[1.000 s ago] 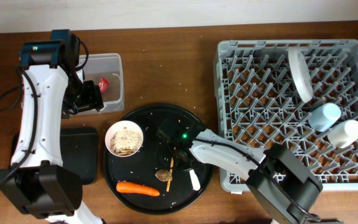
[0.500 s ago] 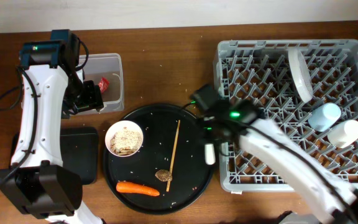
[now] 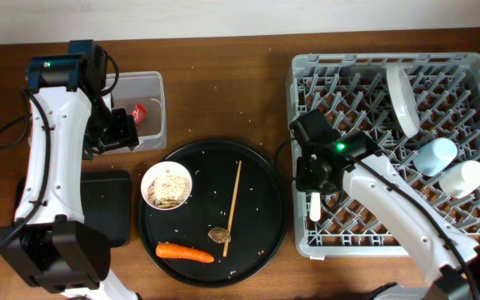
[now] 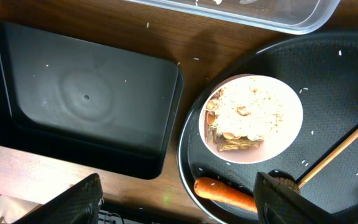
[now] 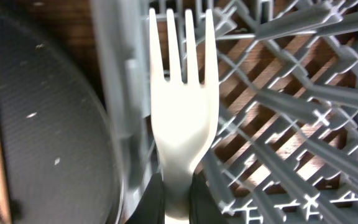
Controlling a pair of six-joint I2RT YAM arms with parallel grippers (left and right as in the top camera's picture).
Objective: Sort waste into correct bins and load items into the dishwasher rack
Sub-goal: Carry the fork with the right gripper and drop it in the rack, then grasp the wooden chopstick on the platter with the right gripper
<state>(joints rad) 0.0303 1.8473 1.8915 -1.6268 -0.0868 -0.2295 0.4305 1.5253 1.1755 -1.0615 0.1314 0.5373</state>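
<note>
White plastic fork (image 5: 182,106), pinched by its handle in right end effector (image 5: 179,198), poised over large grey plastic dishwasher rack (image 3: 390,60) near its 8 o'clock edge, liable to slip through lattice gaps once released.

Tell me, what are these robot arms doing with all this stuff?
They are tidying up. The right hand holds a white fork over the left side of the grey dishwasher rack, where a plate, a blue cup and a white cup already sit. The left hand hangs open beside the clear tub with a red wrapper inside. A bowl of scraps, a carrot and a wooden stick wait on the round black tray.
</note>
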